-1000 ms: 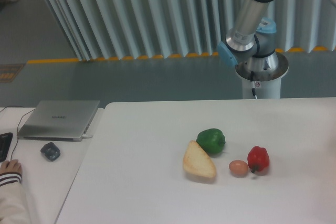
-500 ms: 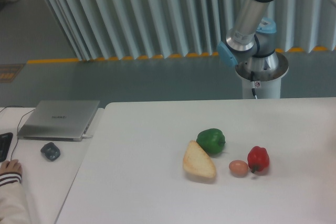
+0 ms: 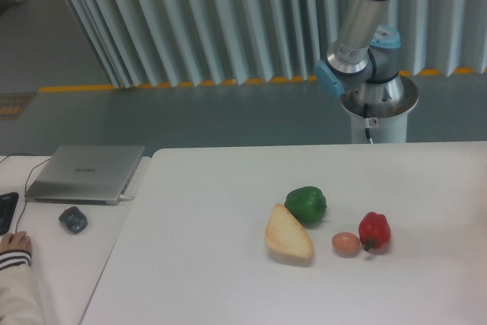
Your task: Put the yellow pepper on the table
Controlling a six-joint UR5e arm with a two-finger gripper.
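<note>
Starting from the left side, a sleeved hand (image 3: 15,247) rests at the edge of the adjoining desk (image 3: 68,264), near a dark mouse (image 3: 73,219) and a closed grey laptop (image 3: 85,173). These things belong to a person's work place and have no part in the task.

Next comes the table (image 3: 205,264), large and white. Near its middle lies a piece of bread (image 3: 288,233), with the green pepper (image 3: 306,204) just beside it at the back. To the right of the bread there is an egg (image 3: 345,243), and the red pepper (image 3: 374,231) stands touching or almost touching the egg. The four foods sit close together as one small group, probably set out as things the arm can reach.

The yellow pepper is not visible anywhere on the table. I judge it may be held out of the picture, but this cannot be confirmed.

Behind the far right of the table stands the robot arm (image 3: 358,28) on its base (image 3: 378,108). Its upper part leaves the picture at the top right, so the gripper is out of view and I cannot tell if the claw is wide, narrow or holding something.
</note>
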